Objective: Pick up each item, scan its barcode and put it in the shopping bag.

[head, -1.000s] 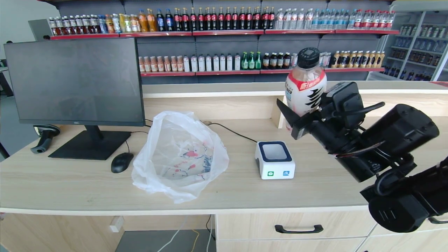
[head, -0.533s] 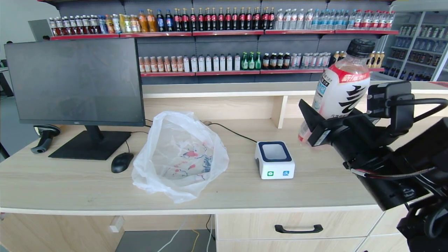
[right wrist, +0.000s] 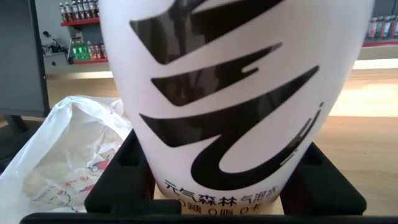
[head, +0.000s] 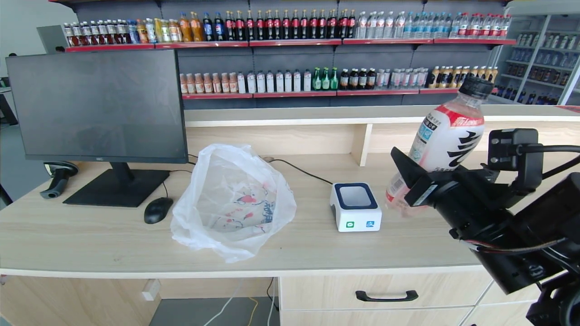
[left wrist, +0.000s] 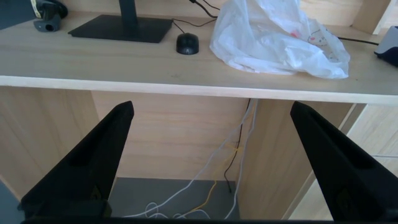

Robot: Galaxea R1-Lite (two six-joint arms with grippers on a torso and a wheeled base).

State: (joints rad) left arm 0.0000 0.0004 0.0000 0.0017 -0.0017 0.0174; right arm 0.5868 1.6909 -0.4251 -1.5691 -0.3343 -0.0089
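Bottle (head: 446, 131) in right tool (head: 423, 179); left tool (left wrist: 211, 112) spread

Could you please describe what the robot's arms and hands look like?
The right arm is black, with rounded links, a boxy wrist camera mount, looping black cables and a white sticker on the right hand. The left hand has two broad, black, wedge-shaped fingers.

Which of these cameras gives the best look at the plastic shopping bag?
The head view: the shopping bag lies whole on the counter, between mouse and scanner. The left wrist view cuts off the top of the bag. In the right wrist view the held bottle hides part of the bag.
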